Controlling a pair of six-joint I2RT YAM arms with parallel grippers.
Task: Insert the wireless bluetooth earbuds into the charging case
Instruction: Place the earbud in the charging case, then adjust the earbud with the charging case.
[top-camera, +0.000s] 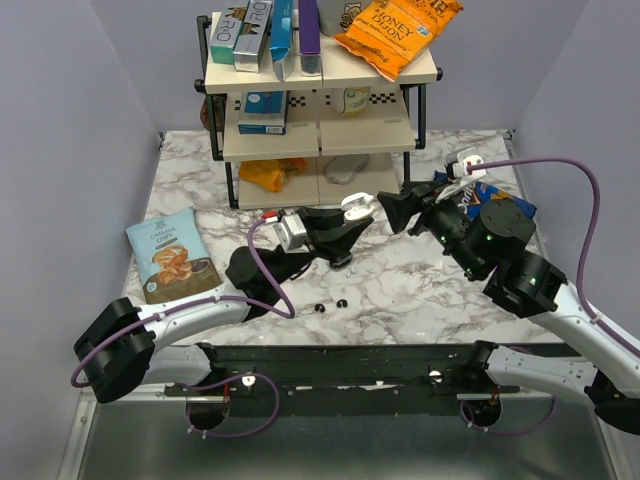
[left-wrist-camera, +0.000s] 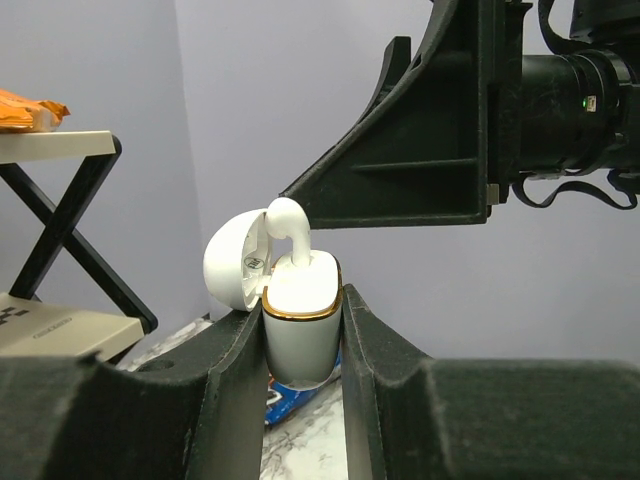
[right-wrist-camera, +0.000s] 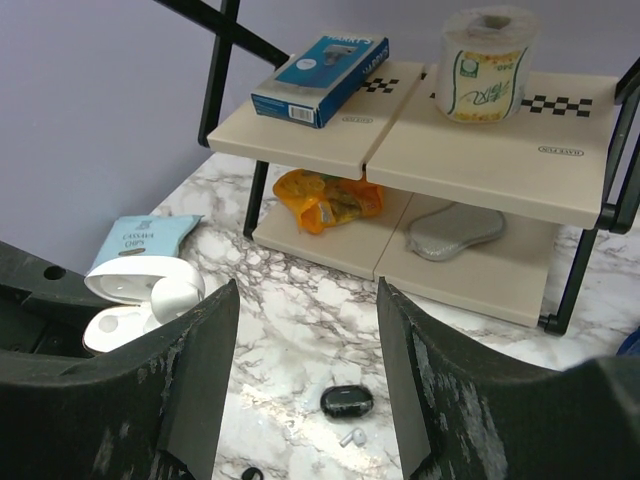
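My left gripper (left-wrist-camera: 303, 322) is shut on a white charging case (left-wrist-camera: 300, 325) with a gold rim, held upright in the air with its lid (left-wrist-camera: 232, 265) flipped open. A white earbud (left-wrist-camera: 288, 225) stands in it, its head sticking out. My right gripper (right-wrist-camera: 307, 300) is open and empty, level with the case and just right of it (top-camera: 357, 205). On the table below lie a small black oval case (right-wrist-camera: 347, 401), a loose white earbud (right-wrist-camera: 350, 437) beside it, and two tiny black buds (top-camera: 320, 307) (top-camera: 342, 303) near the front edge.
A shelf rack (top-camera: 320, 140) with boxes and snack bags stands at the back; a pale grey oval thing (right-wrist-camera: 455, 228) and an orange bag (right-wrist-camera: 325, 195) lie on its lowest shelf. A cassava chips bag (top-camera: 170, 255) lies at the left, a blue packet (top-camera: 470, 195) at the right.
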